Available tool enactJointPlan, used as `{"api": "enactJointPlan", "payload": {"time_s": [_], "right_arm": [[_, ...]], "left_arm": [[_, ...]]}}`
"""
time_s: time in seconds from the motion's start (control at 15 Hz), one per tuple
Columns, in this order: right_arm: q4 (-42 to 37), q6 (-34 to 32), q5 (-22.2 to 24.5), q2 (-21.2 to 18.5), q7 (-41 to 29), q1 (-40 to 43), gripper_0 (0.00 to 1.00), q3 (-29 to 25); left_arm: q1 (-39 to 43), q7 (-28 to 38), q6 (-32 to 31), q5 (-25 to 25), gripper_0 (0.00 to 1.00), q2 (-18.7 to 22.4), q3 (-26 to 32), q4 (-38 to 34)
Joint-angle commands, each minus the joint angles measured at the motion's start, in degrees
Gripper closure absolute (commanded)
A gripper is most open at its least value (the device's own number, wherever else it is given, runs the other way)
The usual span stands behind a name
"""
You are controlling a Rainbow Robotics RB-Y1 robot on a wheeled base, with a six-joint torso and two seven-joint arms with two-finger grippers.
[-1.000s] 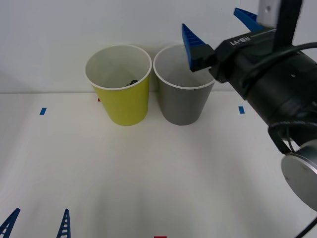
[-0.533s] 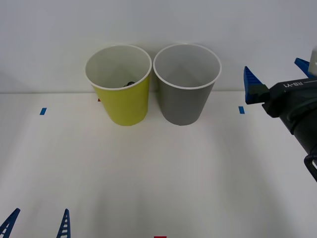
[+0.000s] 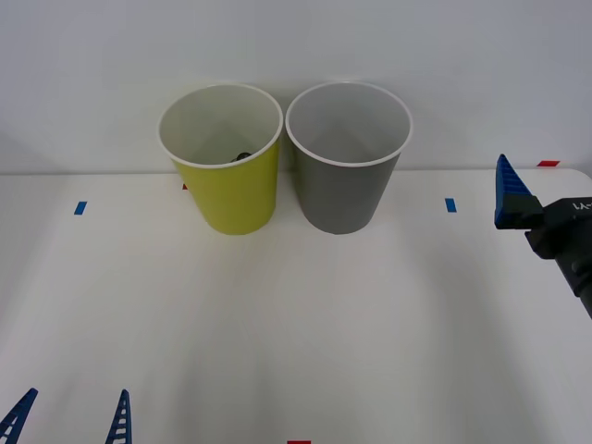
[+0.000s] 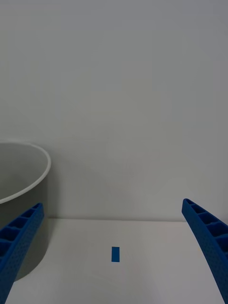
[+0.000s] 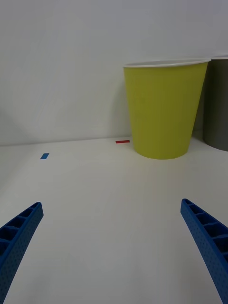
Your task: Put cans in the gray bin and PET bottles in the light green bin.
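at the back of the white table [image 3: 296, 342], up around twelve o'clock, the two bins stand upright side by side against the pale wall. the light green bin [image 3: 225, 166] sits on the left, and down inside it a small dark shape – just a sliver showing over the near rim – is too hidden to make out, so i can't tell if it is the bottle. the gray bin [image 3: 347, 162] is just beside it at three o'clock, rims close together, and what shows of its pale interior looks bare.

out from the gray bin, at about three o'clock, a small blue tape mark [image 3: 450, 204] lies on the tabletop, and the right gripper [image 4: 114, 249] is at the table's right edge beyond it, off the surface, fingers spread wide with nothing between them. its wrist camera looks past the gray bin's wall toward that same blue mark.

swing to seven o'clock and the left gripper [image 3: 69, 418] waits low at the near-left corner – fingers wide apart, empty, pointing up the table at the light green bin. another blue tape mark [image 3: 80, 207] sits at the far left, and a red tape mark [image 5: 122, 141] lies just beside the green bin's base.
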Motion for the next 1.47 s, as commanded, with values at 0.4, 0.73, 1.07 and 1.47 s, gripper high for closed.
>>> {"api": "enactJointPlan", "payload": {"time_s": [0.4, 0.73, 1.07, 1.47], "right_arm": [[22.7, -43.4, 0.0, 4.7, 1.2, 8.0, 0.00, 1.2], [38.5, -66.2, 1.2, 3.7, 2.9, 10.9, 0.00, 1.8], [38.6, -71.4, 0.8, 2.1, 6.6, 21.0, 0.00, 1.9], [38.6, -75.4, -3.2, 0.6, 9.7, 32.3, 0.00, 5.2]], "left_arm": [[0.0, 0.0, 0.0, 0.0, 0.00, 0.0, 0.0, 0.0], [0.0, 0.0, 0.0, 0.0, 0.00, 0.0, 0.0, 0.0], [0.0, 0.0, 0.0, 0.0, 0.00, 0.0, 0.0, 0.0], [0.0, 0.0, 0.0, 0.0, 0.00, 0.0, 0.0, 0.0]]}}
